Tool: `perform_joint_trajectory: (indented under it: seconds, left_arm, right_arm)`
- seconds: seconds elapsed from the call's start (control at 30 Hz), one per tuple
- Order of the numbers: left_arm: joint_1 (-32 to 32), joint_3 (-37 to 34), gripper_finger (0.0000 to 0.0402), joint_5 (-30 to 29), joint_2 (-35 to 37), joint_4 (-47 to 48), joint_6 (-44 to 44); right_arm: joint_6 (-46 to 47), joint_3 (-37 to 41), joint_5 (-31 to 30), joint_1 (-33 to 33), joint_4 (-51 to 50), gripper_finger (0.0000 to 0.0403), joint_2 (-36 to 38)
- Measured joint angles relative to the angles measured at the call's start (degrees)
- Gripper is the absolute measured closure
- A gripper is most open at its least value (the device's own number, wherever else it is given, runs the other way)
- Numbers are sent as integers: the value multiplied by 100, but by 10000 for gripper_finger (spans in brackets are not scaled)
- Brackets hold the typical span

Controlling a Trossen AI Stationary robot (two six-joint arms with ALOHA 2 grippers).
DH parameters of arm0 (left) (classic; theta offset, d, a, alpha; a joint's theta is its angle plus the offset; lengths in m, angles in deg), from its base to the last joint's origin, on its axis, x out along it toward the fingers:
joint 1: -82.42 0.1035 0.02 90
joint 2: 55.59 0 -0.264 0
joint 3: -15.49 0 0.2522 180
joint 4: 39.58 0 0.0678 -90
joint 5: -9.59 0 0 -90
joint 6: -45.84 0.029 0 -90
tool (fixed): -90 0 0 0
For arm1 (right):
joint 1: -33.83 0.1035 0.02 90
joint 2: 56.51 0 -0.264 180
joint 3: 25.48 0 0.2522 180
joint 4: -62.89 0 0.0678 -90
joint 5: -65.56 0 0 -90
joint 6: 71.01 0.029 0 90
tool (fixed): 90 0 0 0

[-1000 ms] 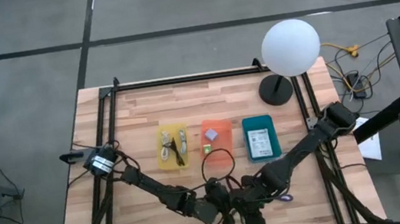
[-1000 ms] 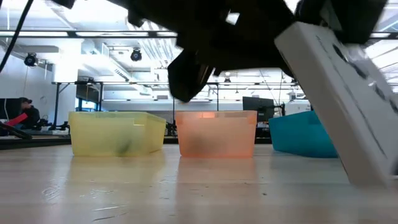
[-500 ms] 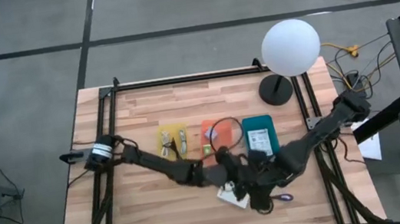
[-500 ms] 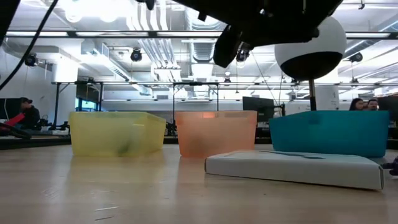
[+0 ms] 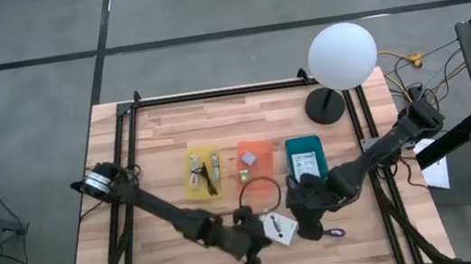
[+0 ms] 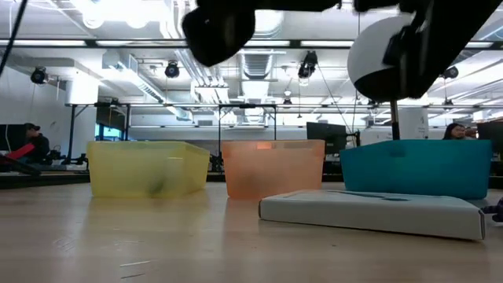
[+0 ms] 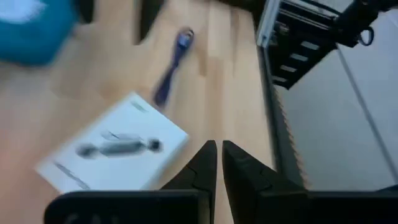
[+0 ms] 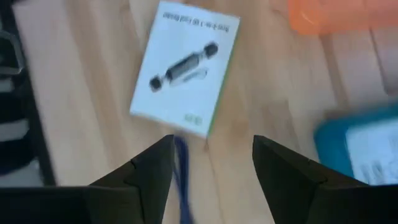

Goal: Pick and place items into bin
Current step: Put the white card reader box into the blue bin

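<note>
Below the orange bin (image 5: 256, 159), a white packet (image 5: 278, 227) lies flat; left tool (image 7: 217, 163) together, right tool (image 8: 211, 163) apart, seemingly empty.

— What's surrounding my counter (image 5: 170, 122)?
— Grey concrete floor (image 5: 201, 9) is spreading all around it.
— And behind?
— Ceiling lights (image 6: 118, 9) are glowing over my workshop; a person (image 6: 31, 145) is sitting far off.
</note>
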Motion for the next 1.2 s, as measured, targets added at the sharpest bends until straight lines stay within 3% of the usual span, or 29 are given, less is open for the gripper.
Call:
perform_joint_trajectory:
  seconds: [0.17,0.57,1.0,1.2]
  left_arm:
    - [40,-59,391,-145,-473,-165,-598]
    - [135,-52,391,25,-916,-283,-1241]
    - [125,-120,391,215,-1264,-303,-1850]
    - [110,-115,391,66,-1146,-183,-1627]
  right_arm:
    - [-66,651,407,-293,1219,199,-120]
    - [-41,1225,830,-542,2259,199,-529]
    - [-203,1262,662,-575,2366,199,-699]
    - [-123,997,680,-553,2284,199,-687]
